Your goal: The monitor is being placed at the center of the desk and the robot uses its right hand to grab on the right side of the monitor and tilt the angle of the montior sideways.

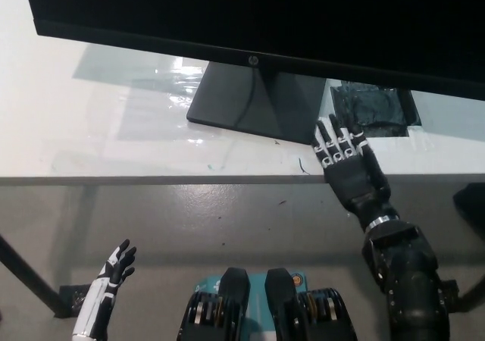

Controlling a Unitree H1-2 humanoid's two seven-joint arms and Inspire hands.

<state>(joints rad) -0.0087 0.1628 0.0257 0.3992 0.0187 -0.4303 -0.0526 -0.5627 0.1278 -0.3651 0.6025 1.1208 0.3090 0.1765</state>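
Monitor [250, 15] top cut off by frame; stand base [254, 102] on desk [91, 129] (center). Right hand [346, 167] fingers spread, empty, near base's right corner. Left hand [114, 269] low, open.

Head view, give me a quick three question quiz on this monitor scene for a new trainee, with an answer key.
1. True or false: the black right hand is gripping the monitor.
2. Which hand rests low at the picture's lower left, away from the desk? A) the white left hand B) the right hand
3. Fill in: the dark square patch lies on the desk beside the monitor's ____.

Key
1. False: it is open, fingers spread, over the desk's front edge below the screen.
2. A
3. base
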